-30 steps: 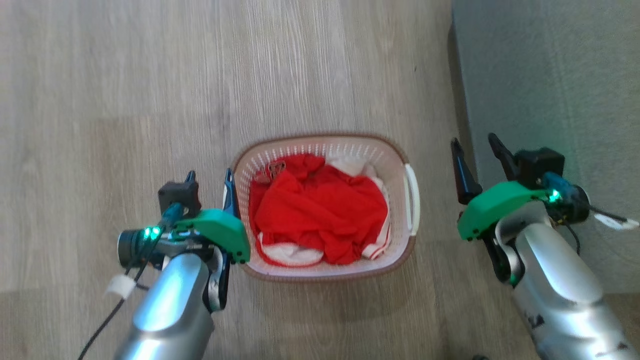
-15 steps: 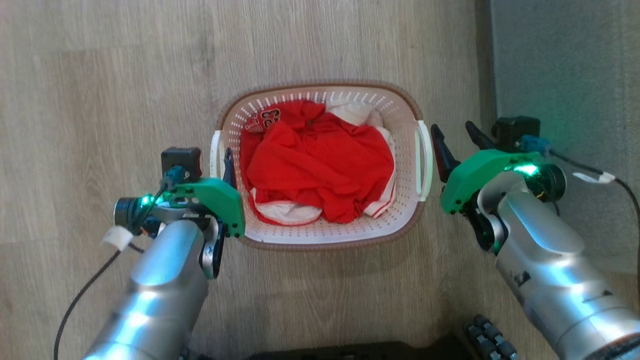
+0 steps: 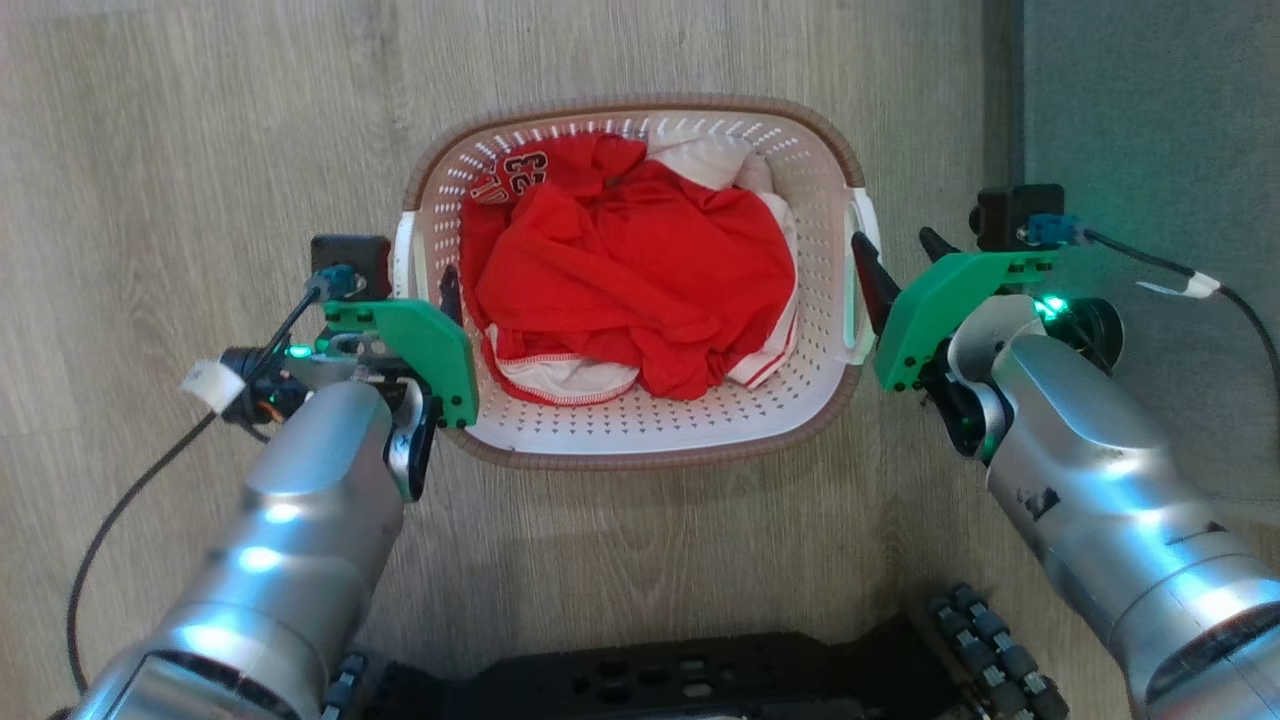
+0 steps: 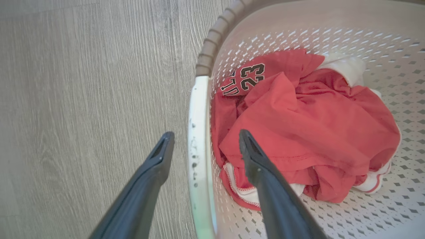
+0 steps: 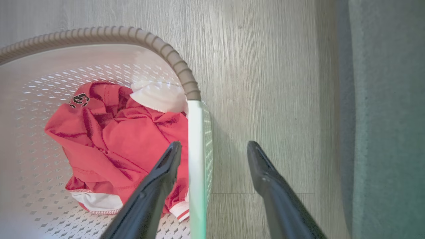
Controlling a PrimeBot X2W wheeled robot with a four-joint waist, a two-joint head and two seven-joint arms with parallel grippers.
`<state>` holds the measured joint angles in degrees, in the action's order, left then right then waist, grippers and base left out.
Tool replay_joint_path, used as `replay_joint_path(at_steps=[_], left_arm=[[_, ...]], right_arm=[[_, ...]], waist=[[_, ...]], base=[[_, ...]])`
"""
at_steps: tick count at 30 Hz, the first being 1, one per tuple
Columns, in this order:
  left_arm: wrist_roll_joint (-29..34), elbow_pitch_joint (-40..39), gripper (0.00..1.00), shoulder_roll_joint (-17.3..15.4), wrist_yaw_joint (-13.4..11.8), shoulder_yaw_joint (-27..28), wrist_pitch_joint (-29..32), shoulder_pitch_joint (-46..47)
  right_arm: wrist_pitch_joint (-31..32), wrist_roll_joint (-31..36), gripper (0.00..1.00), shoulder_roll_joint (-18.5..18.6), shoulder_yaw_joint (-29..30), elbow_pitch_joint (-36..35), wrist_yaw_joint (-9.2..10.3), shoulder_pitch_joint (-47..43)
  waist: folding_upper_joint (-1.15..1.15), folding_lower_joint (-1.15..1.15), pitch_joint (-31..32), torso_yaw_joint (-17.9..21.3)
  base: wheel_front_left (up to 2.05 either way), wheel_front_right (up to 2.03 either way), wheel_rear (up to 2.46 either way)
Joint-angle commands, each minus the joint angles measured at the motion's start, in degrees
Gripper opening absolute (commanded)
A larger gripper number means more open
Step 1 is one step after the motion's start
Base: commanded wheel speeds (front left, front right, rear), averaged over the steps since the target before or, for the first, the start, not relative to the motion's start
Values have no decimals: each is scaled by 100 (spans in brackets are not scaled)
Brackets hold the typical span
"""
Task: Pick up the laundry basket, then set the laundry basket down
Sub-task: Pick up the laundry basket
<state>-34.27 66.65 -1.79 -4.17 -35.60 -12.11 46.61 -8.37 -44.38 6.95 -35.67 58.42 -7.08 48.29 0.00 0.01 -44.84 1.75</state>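
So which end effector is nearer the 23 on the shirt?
Left: left end effector straddles the handle near the 23; right end effector straddles the far handle.

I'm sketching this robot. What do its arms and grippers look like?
The left gripper and right gripper have long dark tapered fingers. Silver forearms carry green wrist plates, black camera blocks, green lights, and black cables tagged with white tape.

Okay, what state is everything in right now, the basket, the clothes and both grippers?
Basket: upright on the floor, not gripped.
Jersey: crumpled inside the basket.
Left gripper: open, straddling the left handle.
Right gripper: open, straddling the right handle.
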Motion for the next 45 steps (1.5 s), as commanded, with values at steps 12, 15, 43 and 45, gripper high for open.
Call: replay_joint_path(at_steps=[12,15,43,45], left_arm=[[-494,304,100,-109,186,-635,662,408],[-562,366,100,-109,178,-750,827,514],[-1343,300,29,-109,115,-1416,1150,802],[-1409,284,0,-109,106,-1465,1157,807]], right_arm=[[485,-685,100,-87,-586,149,-41,220],[629,-776,100,-81,-748,185,-41,292],[584,-1404,38,-1,-1559,460,-41,689],[593,-1436,0,22,-1625,453,-41,703]], waist=[[0,-1,-477,-27],[0,-1,-574,-37],[0,-1,-922,-119],[0,-1,-930,-131]], base=[[0,0,0],[0,0,0],[0,0,0],[0,0,0]])
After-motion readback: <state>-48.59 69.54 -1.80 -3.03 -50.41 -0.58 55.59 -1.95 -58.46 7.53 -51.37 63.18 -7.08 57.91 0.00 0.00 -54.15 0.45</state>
